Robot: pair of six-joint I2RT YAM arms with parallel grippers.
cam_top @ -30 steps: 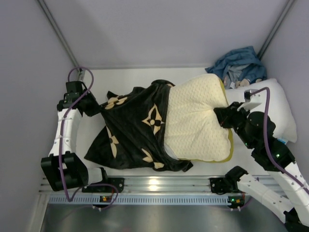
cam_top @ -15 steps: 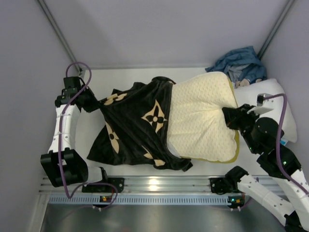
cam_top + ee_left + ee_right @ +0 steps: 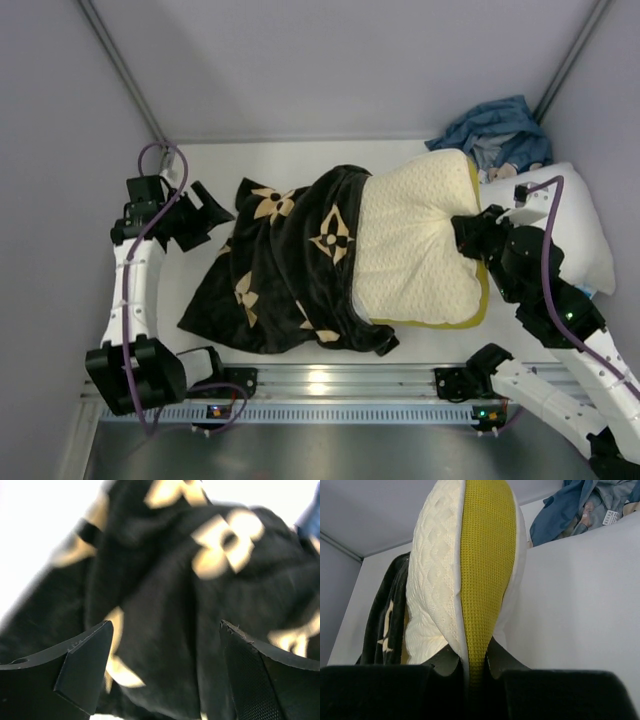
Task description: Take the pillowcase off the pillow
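Note:
The black pillowcase [image 3: 290, 260] with tan flower shapes lies crumpled over the left half of the cream quilted pillow [image 3: 415, 245]. My left gripper [image 3: 207, 207] stands open just left of the pillowcase's upper corner, apart from it. In the left wrist view the pillowcase [image 3: 175, 580] fills the space beyond the gripper [image 3: 165, 625], with nothing between the fingers [image 3: 85, 665]. My right gripper [image 3: 468, 232] is shut on the pillow's right edge. The right wrist view shows that gripper [image 3: 472, 662] pinching the olive trim [image 3: 485, 555] of the pillow [image 3: 437, 580].
A blue cloth bundle [image 3: 495, 130] lies in the back right corner. A smooth white pillow [image 3: 585, 225] sits under and behind my right arm, also in the right wrist view [image 3: 580, 610]. Grey walls close in on three sides. A metal rail [image 3: 320, 385] runs along the near edge.
My left gripper has opened and let go of the pillowcase corner. The stretched fabric has slumped back toward the pillow. The right gripper still holds the pillow and has shifted slightly left.

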